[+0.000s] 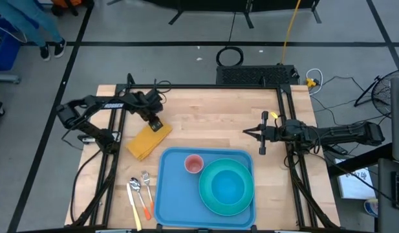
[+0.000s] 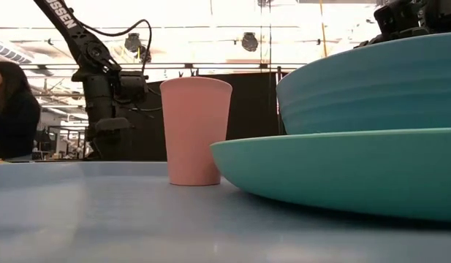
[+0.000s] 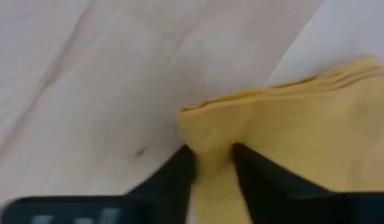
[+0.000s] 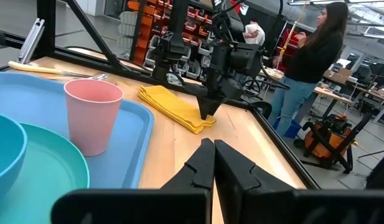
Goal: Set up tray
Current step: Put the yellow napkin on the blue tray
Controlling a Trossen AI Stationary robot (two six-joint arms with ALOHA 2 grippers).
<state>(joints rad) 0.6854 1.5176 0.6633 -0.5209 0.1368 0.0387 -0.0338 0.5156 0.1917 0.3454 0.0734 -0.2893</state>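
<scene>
At the tabletop's (image 1: 205,123) near edge lies the tray (image 1: 173,194), flat blue plastic, carrying a pink cup (image 1: 194,164) and stacked teal dishes (image 1: 226,187). Left end effector (image 3: 211,167) pinches a folded yellow cloth's (image 1: 147,140) far corner. Right end effector (image 4: 213,163) hovers clenched, empty, over bare wood.

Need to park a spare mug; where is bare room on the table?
Bare wood lies between the napkin and the right pincer, behind the tray. Crowded: the tray's right half, under plate and bowl, and the cutlery strip beside it.
</scene>
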